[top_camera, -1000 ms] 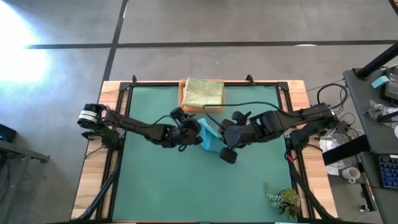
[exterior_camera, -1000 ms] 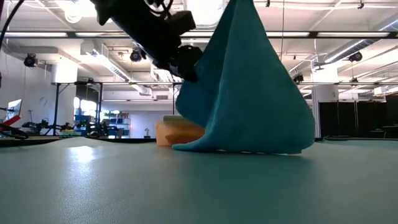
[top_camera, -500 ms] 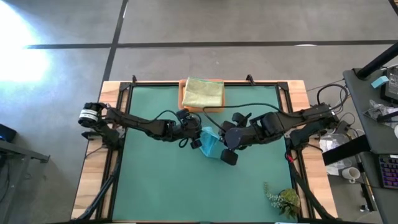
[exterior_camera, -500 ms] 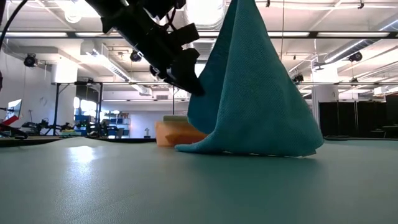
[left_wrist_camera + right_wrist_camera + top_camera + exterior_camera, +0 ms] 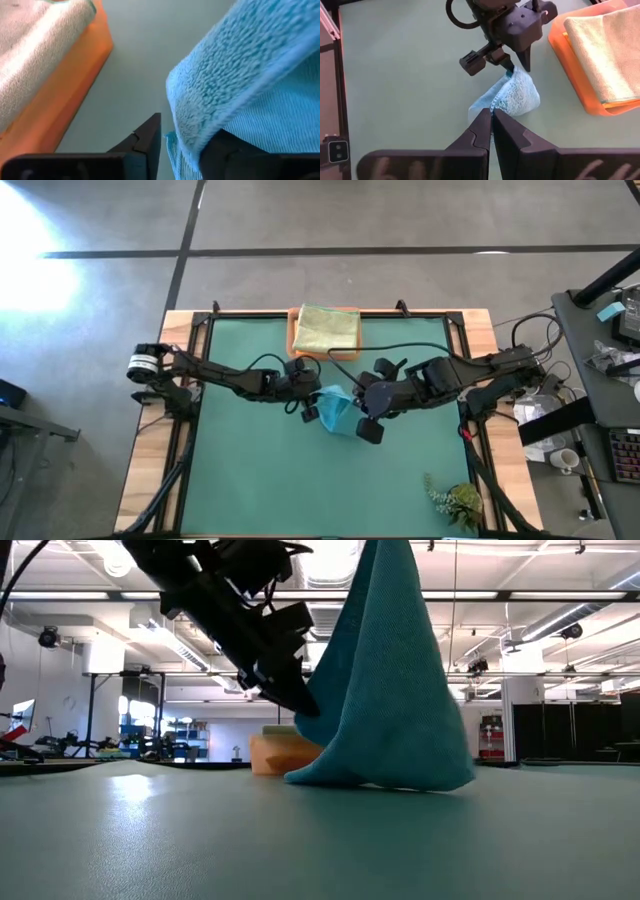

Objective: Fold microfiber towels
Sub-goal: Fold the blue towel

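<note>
Right gripper (image 5: 492, 120): jaws pressing together on the teal towel (image 5: 338, 411), hoisting it in a peak at mat centre

Left gripper (image 5: 312, 404): fingers spread, straddling the towel's nine o'clock edge

Folded pile (image 5: 327, 329): sitting at twelve o'clock; orange tray lying beneath

The left arm is stretched from the table's left edge toward the middle, its wrist tipped downward. The left gripper (image 5: 312, 406) is held low over the mat, its fingers (image 5: 147, 140) parted around a hanging edge of the teal towel (image 5: 339, 410). The right arm is reached in from the right edge, elbow bent. The right gripper (image 5: 492, 119) is raised, its fingers pressed together on the towel's upper edge.
</note>
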Robot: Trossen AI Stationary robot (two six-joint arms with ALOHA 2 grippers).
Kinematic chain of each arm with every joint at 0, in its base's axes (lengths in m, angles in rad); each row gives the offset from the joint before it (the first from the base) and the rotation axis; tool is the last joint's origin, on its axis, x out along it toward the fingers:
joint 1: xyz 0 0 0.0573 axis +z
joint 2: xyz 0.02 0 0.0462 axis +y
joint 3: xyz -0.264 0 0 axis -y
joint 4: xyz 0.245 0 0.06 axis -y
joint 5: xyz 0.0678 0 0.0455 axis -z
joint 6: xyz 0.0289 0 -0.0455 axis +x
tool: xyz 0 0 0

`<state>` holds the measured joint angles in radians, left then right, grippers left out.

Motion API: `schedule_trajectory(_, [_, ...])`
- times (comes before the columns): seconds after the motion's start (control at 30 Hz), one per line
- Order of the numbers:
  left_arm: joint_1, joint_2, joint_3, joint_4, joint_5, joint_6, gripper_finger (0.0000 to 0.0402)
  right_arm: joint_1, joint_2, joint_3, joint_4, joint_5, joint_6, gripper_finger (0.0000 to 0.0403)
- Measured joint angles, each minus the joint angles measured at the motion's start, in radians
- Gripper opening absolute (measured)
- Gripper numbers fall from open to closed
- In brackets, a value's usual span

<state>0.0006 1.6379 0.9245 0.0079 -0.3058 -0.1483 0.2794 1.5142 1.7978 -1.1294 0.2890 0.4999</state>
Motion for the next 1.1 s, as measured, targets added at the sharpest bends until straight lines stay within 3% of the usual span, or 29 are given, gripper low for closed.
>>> schedule_trajectory(0.23, [0.000,-0.011,0.013,-0.010,0.032,0.004,0.0014,0.000,0.000,0.000,-0.071,0.000,0.013,0.0008])
schedule_trajectory(0.33, [-0.004,-0.038,0.020,-0.068,0.082,-0.002,0.0005,0.004,-0.001,0.000,-0.129,0.001,0.023,0.0008])
schedule_trajectory(0.53, [-0.018,-0.146,0.057,-0.330,0.090,0.023,0.0001,0.025,-0.001,-0.005,-0.166,0.005,-0.012,0.0008])
schedule_trajectory(0.67, [-0.035,-0.243,0.117,-0.532,0.120,0.030,0.0000,0.046,-0.001,-0.023,-0.159,0.079,0.002,0.0008])
schedule_trajectory(0.87, [-0.094,-0.367,0.281,-0.833,0.180,0.033,0.0000,0.077,0.025,-0.047,-0.137,0.216,0.044,0.0008])
schedule_trajectory(1.1, [-0.132,-0.377,0.496,-1.072,0.180,0.025,0.0000,0.085,0.020,-0.046,-0.074,0.326,0.042,0.0008])
